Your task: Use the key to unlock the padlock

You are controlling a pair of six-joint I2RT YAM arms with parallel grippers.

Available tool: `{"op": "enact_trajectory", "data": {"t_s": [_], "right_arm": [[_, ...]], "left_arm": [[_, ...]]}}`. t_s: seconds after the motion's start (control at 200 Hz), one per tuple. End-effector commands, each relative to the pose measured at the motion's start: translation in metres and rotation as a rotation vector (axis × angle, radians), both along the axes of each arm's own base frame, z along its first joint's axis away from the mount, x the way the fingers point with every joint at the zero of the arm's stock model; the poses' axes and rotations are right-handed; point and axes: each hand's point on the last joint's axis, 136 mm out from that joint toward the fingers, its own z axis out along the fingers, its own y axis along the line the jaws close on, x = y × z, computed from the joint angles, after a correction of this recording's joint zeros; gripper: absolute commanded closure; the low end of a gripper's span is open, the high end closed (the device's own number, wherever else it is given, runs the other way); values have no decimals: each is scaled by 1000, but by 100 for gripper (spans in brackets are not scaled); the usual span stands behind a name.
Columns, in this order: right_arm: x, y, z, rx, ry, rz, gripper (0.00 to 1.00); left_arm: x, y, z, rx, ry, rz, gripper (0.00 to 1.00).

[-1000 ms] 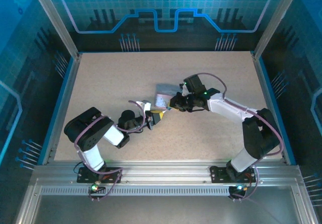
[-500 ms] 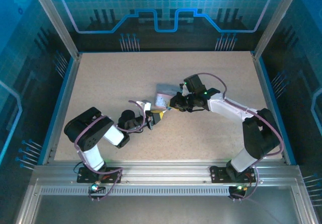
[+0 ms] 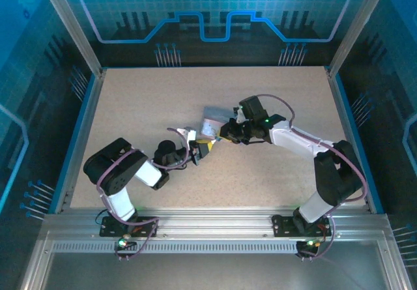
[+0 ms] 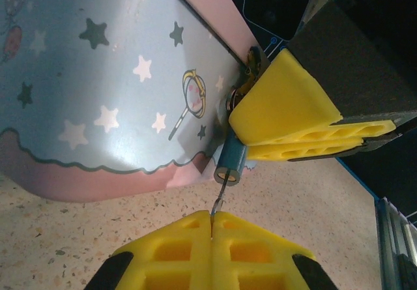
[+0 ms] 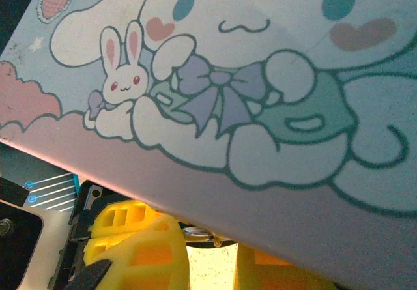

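The padlock (image 4: 231,161), a small bluish barrel, sits against the edge of the star-printed tin (image 4: 98,107), near the centre of the tabletop (image 3: 163,101). Your right hand (image 4: 242,140) is clamped on it. The thin key (image 4: 220,195) meets its round end, pinched in your closed left hand (image 4: 212,221).

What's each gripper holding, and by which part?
Left gripper pinches the key by its rear end, tip at the padlock; right gripper clamps the padlock's upper body.
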Motion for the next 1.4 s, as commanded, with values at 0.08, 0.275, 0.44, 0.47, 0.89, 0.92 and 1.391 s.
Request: {"op": "enact_trajectory", "data": {"t_s": [0.08,0.275,0.44,0.47,0.89,0.92,1.391], "right_arm": [[1,14,22,114,-31,21,97],[2,15,23,131,-27,16,97],[-1,18,18,121,-9,37,98],[-2,18,17,119,-5,42,98],[-10,29,-3,66,16,74,97],[-10,29,-5,59,17,76,97],[-31,24,-50,-111,-16,60,89]], "left_arm": [[10,-9,16,-33,-50,10,100],[8,-19,15,-25,-62,-5,100],[8,-23,15,-15,-76,-7,100],[9,-23,15,-14,-78,-7,100],[4,-44,8,-15,-60,-34,100],[3,-44,7,-17,-53,-33,100],[-25,-39,-48,56,101,-12,100]]}}
